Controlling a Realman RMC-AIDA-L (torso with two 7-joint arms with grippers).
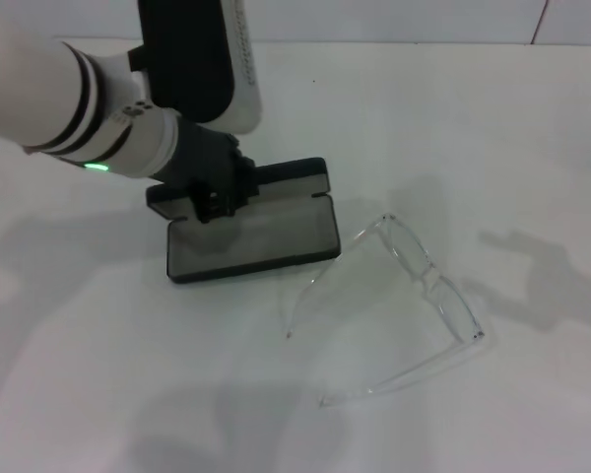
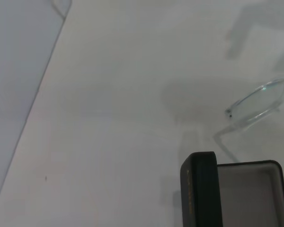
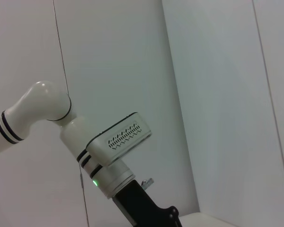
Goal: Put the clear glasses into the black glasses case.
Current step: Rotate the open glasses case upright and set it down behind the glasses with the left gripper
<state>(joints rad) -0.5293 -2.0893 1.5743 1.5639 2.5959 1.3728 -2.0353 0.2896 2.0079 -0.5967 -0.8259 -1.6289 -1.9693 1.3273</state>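
The black glasses case (image 1: 251,232) was found open above the white surface (image 1: 492,128), grey lining exposed; the lid stood raised at its far side. The left gripper (image 1: 215,197) was positioned at the lid's left part, against the hinge edge; whether its jaws were clenched or released could not be told. The clear glasses (image 1: 414,296) were observed on the surface just beside the case's right end, temple arms unfolded. The right gripper was not seen.
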